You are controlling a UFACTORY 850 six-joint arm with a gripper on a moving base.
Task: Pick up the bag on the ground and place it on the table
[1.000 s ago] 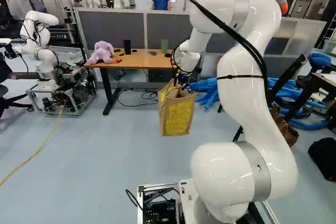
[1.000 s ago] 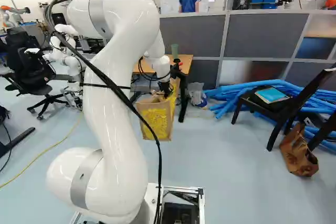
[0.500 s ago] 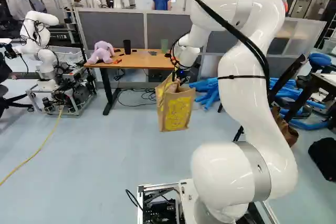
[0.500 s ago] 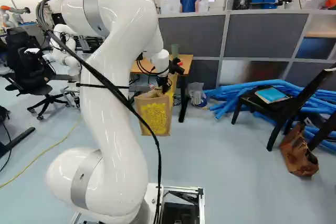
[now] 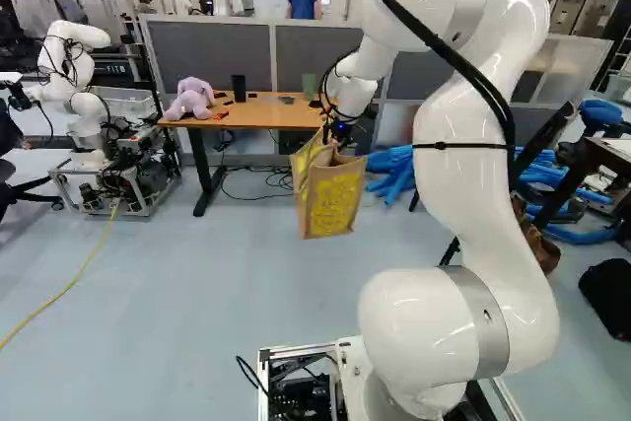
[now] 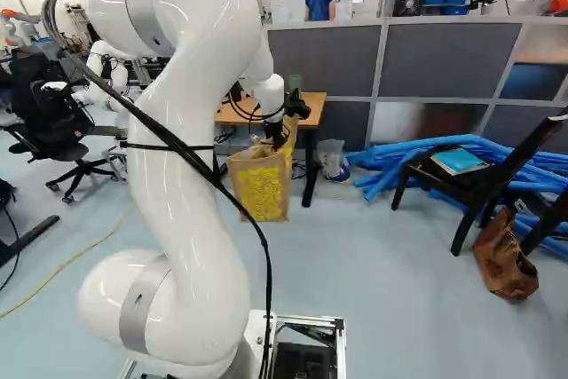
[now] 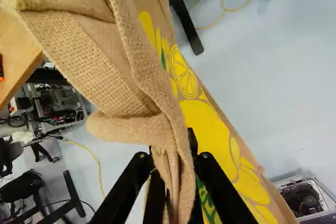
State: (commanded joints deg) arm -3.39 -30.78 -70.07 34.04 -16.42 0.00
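Right now the hand [image 5: 338, 138] pinches a bunched fold of the burlap bag [image 5: 333, 206], which hangs beneath it, on the near side of the tabletop [image 5: 258, 113] and by its right end in the left base view, mostly lower than that surface.

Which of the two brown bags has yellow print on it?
The burlap one hanging from the gripper. The other, the darker brown bag at the right of the right base view, shows none.
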